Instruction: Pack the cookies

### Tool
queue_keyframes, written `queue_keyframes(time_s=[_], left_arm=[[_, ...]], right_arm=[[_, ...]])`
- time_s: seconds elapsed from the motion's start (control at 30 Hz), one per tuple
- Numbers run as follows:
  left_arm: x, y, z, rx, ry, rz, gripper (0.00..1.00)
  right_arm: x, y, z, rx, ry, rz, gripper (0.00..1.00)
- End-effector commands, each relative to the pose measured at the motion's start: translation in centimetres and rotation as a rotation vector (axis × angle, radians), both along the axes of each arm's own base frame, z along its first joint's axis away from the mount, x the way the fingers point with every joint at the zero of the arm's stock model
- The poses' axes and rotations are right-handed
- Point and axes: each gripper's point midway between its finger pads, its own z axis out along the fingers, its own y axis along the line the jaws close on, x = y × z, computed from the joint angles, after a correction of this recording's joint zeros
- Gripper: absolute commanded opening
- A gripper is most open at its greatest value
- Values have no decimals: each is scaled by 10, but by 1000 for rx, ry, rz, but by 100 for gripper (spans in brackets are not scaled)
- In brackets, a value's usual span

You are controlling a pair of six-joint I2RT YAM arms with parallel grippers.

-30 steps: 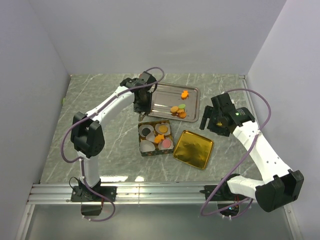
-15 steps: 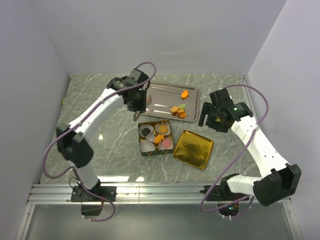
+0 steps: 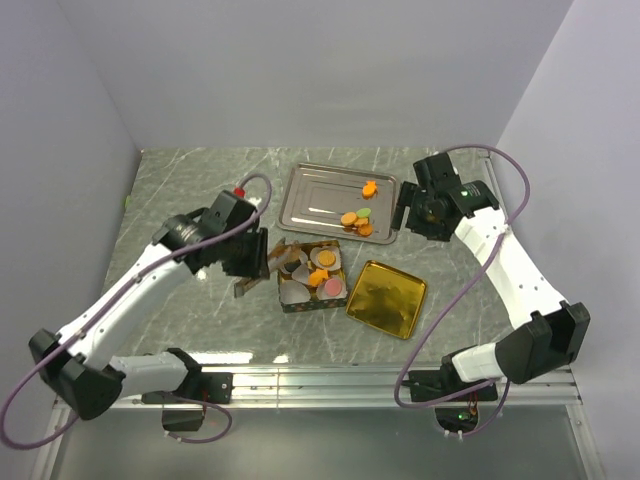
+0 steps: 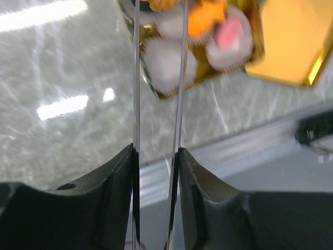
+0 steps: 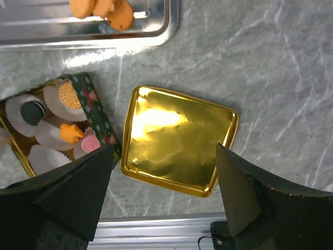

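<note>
Several orange cookies and a green one (image 3: 356, 219) lie on the steel tray (image 3: 310, 196), with one more orange cookie (image 3: 369, 186) farther back. The open tin (image 3: 309, 276) holds white paper cups with orange cookies (image 3: 320, 270), a pink one (image 3: 333, 288) and a dark one. My left gripper (image 3: 257, 262) is at the tin's left side, shut on thin metal tongs (image 4: 136, 78) whose blades reach over the tin (image 4: 177, 88). My right gripper (image 3: 412, 212) is open and empty, above the table at the tray's right end. The right wrist view shows the tin (image 5: 101, 125) and the tray's cookies (image 5: 106, 9).
A gold lid (image 3: 387, 298) lies right of the tin; it also shows in the right wrist view (image 5: 179, 140) and the left wrist view (image 4: 294, 41). An aluminium rail (image 3: 320, 382) runs along the near edge. Walls close in the left, back and right.
My left arm has swung from the tray's left end forward and up to the tin's left side, carrying the tongs. My right gripper has moved farther back towards the tray's right end.
</note>
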Motion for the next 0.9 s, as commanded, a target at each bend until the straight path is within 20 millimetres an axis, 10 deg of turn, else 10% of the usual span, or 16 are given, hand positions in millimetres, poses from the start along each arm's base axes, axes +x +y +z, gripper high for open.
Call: queue_keyframes(time_s=[0.0, 0.23, 0.87], left_arm=[[-35, -17, 8, -108, 19, -85, 41], [-69, -15, 1, -118, 49, -94, 41], [-81, -2, -29, -52, 68, -41, 45]], right_arm=[[15, -4, 21, -12, -62, -7, 85], [15, 2, 20, 16, -52, -4, 85], [8, -1, 18, 17, -59, 2, 86]])
